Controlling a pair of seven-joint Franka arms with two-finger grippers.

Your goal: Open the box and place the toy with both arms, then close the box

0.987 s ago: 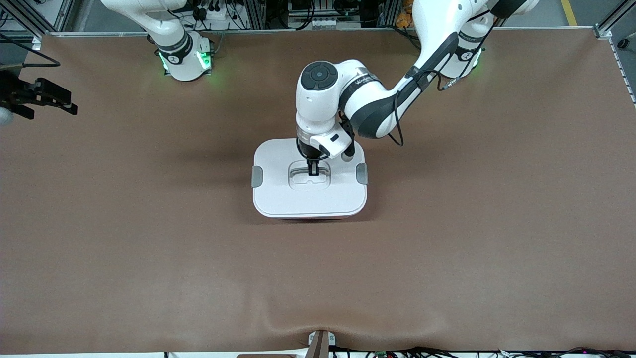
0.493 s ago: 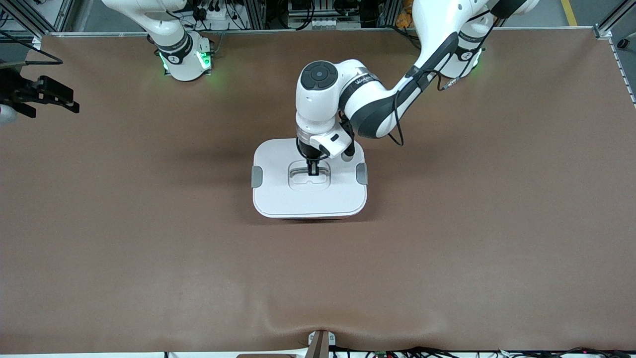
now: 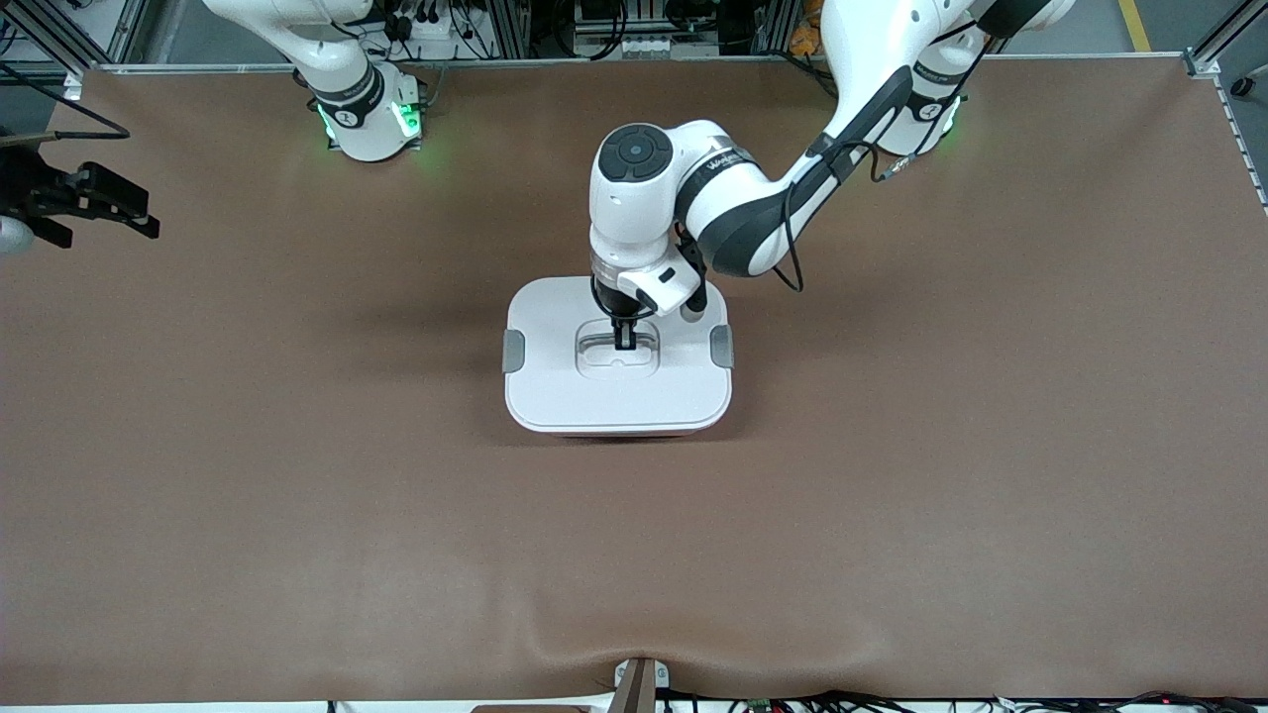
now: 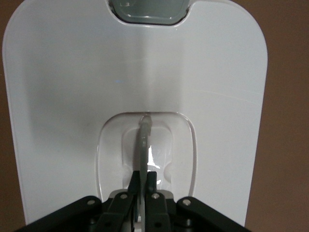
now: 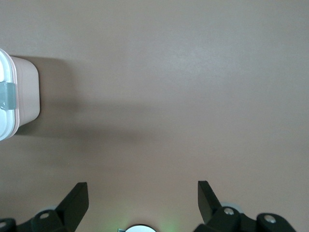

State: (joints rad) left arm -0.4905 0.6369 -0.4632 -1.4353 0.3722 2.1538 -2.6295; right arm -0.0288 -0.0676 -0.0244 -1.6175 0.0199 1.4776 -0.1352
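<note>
Box [image 3: 618,391], a rounded translucent pink plastic tub under a white lid [image 3: 555,327], sits mid-tabletop [image 3: 892,495] on the brown mat. The left pincer [image 3: 624,342] is clamped on the lid's recessed grey handle [image 4: 143,145]; a straight, level lift should work best, though the two grey side clips [image 3: 513,351] may resist. The right pincer [image 3: 99,203] waits, fingers spread, over the bare mat near the table's left edge. No toy is visible.
</note>
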